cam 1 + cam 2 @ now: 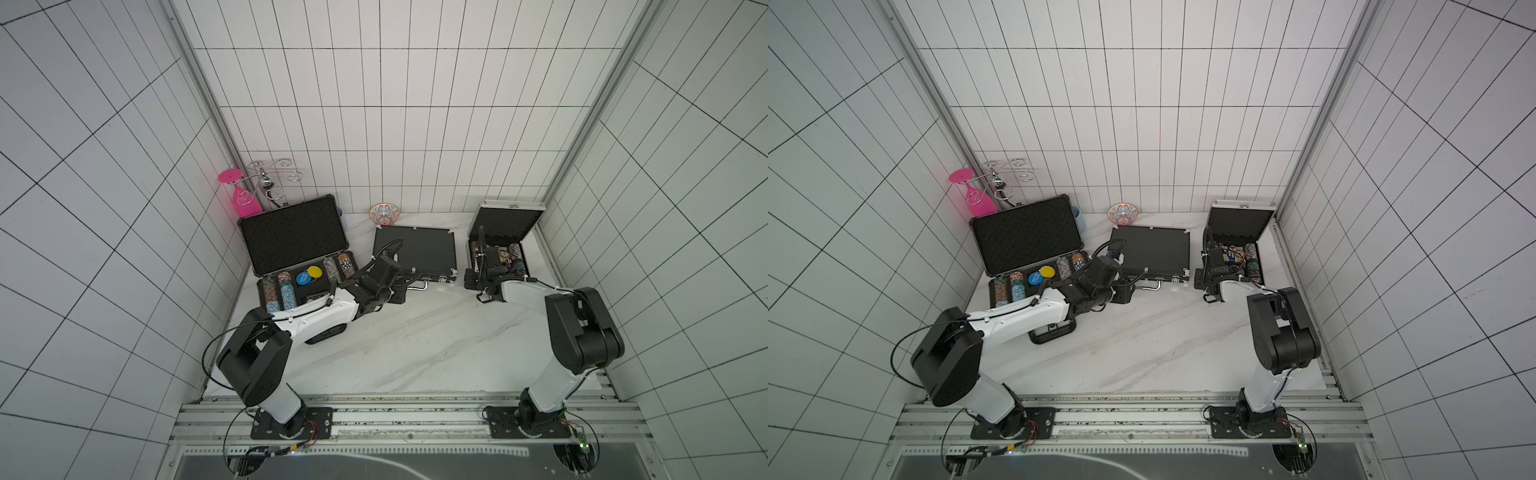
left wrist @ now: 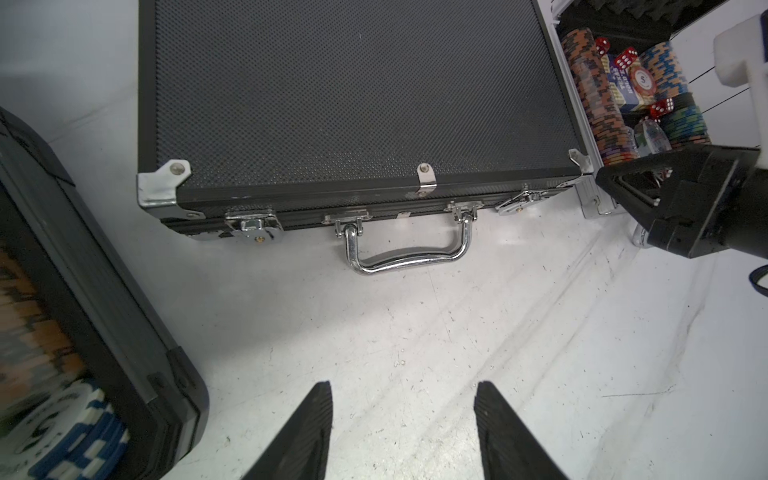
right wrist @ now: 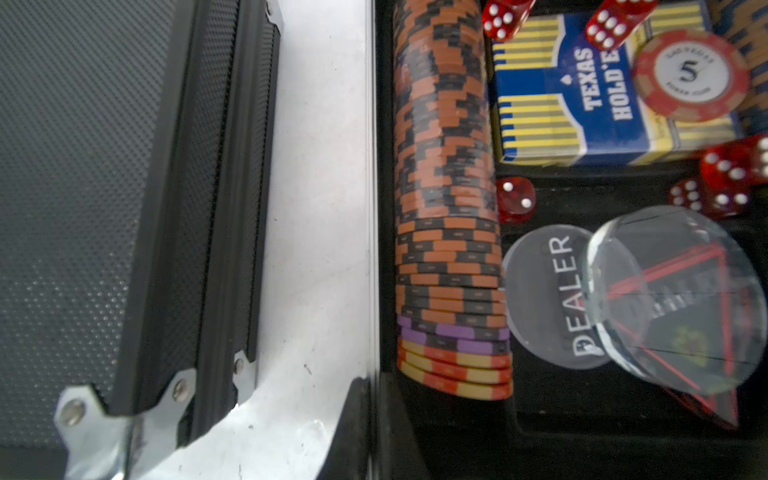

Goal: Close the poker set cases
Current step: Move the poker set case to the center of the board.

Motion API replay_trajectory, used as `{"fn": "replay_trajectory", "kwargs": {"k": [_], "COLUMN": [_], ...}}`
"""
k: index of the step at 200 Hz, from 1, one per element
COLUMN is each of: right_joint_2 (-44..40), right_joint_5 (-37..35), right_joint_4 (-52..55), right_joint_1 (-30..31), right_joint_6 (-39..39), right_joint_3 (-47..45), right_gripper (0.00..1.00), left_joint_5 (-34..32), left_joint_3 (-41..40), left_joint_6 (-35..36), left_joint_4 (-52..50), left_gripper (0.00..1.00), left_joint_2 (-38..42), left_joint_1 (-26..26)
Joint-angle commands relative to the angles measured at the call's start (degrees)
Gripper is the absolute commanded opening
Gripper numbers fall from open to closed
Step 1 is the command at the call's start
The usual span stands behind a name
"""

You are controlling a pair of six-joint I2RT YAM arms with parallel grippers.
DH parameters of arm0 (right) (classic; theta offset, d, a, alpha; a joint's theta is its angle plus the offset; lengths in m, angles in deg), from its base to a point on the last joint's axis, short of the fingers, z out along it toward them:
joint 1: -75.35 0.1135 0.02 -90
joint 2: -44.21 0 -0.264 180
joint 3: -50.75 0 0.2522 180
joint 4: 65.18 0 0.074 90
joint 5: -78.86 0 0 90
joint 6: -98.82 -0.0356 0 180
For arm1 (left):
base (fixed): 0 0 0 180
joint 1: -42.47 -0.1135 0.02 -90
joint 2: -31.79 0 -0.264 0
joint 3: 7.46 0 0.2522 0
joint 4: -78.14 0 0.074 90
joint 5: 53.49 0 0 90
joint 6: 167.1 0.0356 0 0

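Three poker set cases stand at the back of the table. The large ribbed black case (image 1: 291, 239) on the left is open, with chips in its base. The medium black case (image 1: 415, 251) with silver trim lies closed, its chrome handle (image 2: 407, 257) towards me. The small silver case (image 1: 505, 226) on the right is open, holding chips, dice and a card box (image 3: 582, 91). My left gripper (image 2: 404, 392) is open over bare table in front of the medium case. My right gripper (image 3: 374, 388) is shut, pinching the small case's side wall (image 3: 324, 208) near its front corner.
A pink glass (image 1: 241, 195) and a wire rack (image 1: 272, 172) stand in the back left corner. A patterned bowl (image 1: 384, 212) sits by the back wall behind the medium case. Tiled walls close in on both sides. The large case's handle (image 1: 328, 334) juts out under my left arm.
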Motion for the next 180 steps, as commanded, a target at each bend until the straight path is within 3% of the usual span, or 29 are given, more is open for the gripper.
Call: {"fn": "replay_trajectory", "kwargs": {"k": [1,68,134,180], "right_joint_2": [-0.6,-8.2,-13.9,-16.4], "right_joint_5": [1.7,4.2,7.6,8.2], "right_joint_4": [6.3,8.4,8.5,10.5], "right_joint_1": [0.8,5.6,13.1,14.8], "right_joint_6": [-4.9,-12.4,-20.1,-21.0], "right_joint_3": [-5.1,-7.7,-12.4,-10.8], "right_gripper": [0.05,0.05,0.13,0.40], "left_joint_5": [-0.2,-0.2,0.3,0.5], "left_joint_3": [0.0,-0.8,-0.8,0.0], "left_joint_6": [0.1,-0.4,-1.1,-1.4], "left_joint_4": [0.1,0.6,1.5,1.6], "left_gripper": [0.56,0.56,0.56,0.56], "left_joint_2": [1.8,3.0,2.5,2.2], "left_joint_1": [-0.9,-1.2,-1.3,-1.3]}}
